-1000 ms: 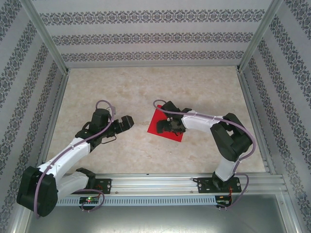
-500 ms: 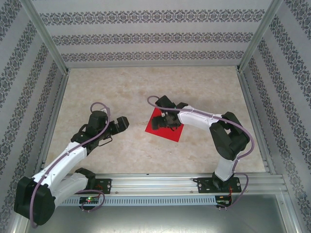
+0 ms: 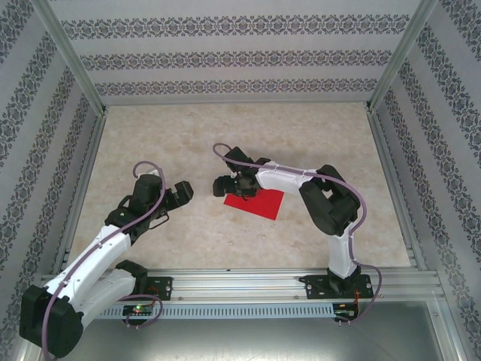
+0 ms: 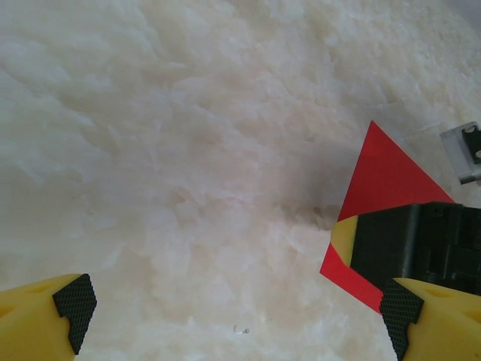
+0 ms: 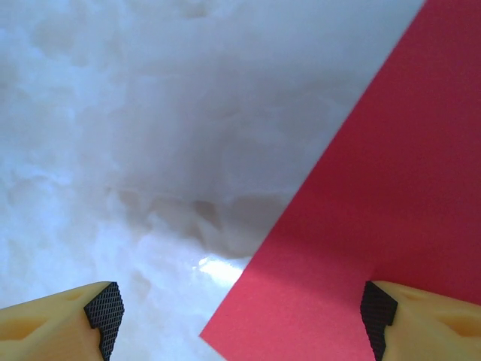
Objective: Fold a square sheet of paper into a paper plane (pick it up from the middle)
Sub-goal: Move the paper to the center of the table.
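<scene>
Bright red square sheet of paper (image 3: 259, 203) on cream marbled table (image 3: 188, 139)

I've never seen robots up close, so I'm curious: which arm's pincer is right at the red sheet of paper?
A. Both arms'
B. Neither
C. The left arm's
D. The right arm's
D: from above, the right pincer sits over an edge of the red sheet of paper, while the left pincer is off to the side, apart from it.
</scene>
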